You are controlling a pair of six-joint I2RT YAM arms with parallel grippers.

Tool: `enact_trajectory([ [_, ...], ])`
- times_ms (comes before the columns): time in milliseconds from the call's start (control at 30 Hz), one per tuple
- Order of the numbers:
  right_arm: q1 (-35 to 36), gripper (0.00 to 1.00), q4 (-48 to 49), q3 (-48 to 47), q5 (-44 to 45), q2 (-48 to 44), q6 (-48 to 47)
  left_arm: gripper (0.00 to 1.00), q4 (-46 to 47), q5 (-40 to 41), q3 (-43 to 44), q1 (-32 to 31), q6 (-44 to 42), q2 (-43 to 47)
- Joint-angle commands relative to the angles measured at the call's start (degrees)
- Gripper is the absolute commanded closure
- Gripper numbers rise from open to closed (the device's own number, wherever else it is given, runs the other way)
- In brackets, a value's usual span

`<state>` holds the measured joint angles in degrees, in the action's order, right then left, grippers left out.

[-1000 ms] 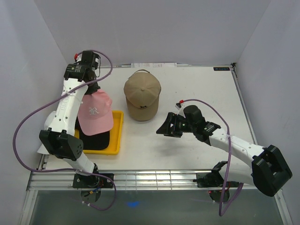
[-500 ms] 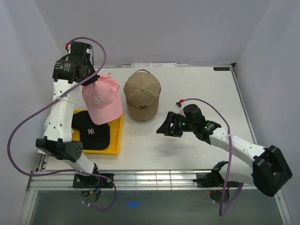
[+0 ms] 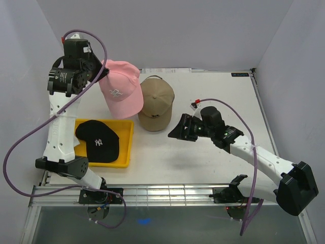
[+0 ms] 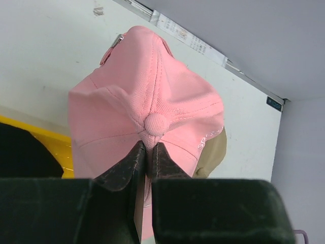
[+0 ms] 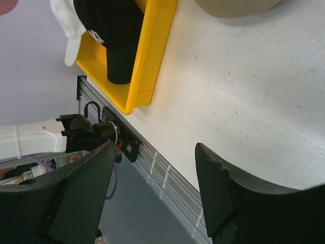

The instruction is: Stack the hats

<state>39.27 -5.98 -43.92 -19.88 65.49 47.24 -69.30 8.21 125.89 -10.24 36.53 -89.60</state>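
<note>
My left gripper [image 3: 103, 74] is shut on the top button of the pink hat [image 3: 121, 87], which hangs in the air and overlaps the left edge of the tan hat [image 3: 155, 104] on the table. In the left wrist view the fingertips [image 4: 137, 152] pinch the pink hat [image 4: 147, 96] at its crown, and the tan hat [image 4: 214, 152] peeks out below it. The black hat [image 3: 99, 141] lies in the yellow tray [image 3: 128, 147]. A white hat brim [image 5: 67, 30] shows beneath the black hat [image 5: 111, 25]. My right gripper [image 3: 177, 131] hovers open and empty beside the tan hat's brim.
The yellow tray [image 5: 152, 51] sits at the near left of the table, close to the left arm's base. The slotted metal rail [image 3: 167, 193] runs along the table's near edge. Grey walls enclose the left, back and right sides.
The left arm has lifted the pink hat off the black hat in the tray and carried it up and to the back right, over the tan hat's edge. The right gripper barely shifted.
</note>
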Motion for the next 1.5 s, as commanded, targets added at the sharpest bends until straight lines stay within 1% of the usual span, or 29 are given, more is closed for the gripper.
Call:
enact_trajectory([
  [0,0.0,0.3,-0.2,-3.6,1.1,-1.4,-1.9,1.0,10.0,-7.0,-4.3,-0.1,2.7,4.3],
  [67,0.0,0.29,-0.4,-5.6,1.0,-1.2,-2.0,1.0,13.6,-10.5,-6.7,-0.2,3.5,4.7],
  [133,0.0,0.29,-0.9,-7.4,0.9,-0.8,-2.3,1.0,15.6,-11.7,-7.2,-0.6,4.3,4.5],
  [267,-0.1,0.29,-3.0,-12.9,1.3,0.3,-3.5,1.0,18.5,-13.3,-6.5,-1.6,5.0,4.0],
  [400,-0.6,0.28,-4.2,-15.9,1.5,0.9,-4.1,1.0,18.8,-13.7,-3.3,-3.6,5.4,1.2],
  [533,-2.8,0.27,-3.9,-18.0,0.1,1.7,-4.0,1.0,18.9,-10.7,-3.0,-7.9,6.1,-0.1],
  [633,-4.0,0.27,-4.0,-20.7,-0.7,2.6,-3.9,1.0,18.9,-6.8,-2.8,-10.1,6.5,-0.9],
  [767,-5.6,0.26,-4.2,-22.7,-2.2,3.9,-3.9,1.0,18.7,-4.2,-2.7,-12.1,7.0,-2.0],
  [1233,-8.3,0.25,-3.3,-24.6,-5.2,8.8,-5.0,1.0,16.9,6.9,-2.3,-20.7,4.4,-6.2],
  [1333,-8.9,0.25,-3.3,-24.5,-5.9,9.4,-5.2,1.0,15.6,10.2,-1.9,-22.0,3.7,-7.1],
  [1467,-9.0,0.25,-3.3,-24.2,-6.1,10.3,-5.6,1.0,14.8,11.7,-1.7,-22.7,2.8,-7.5],
])
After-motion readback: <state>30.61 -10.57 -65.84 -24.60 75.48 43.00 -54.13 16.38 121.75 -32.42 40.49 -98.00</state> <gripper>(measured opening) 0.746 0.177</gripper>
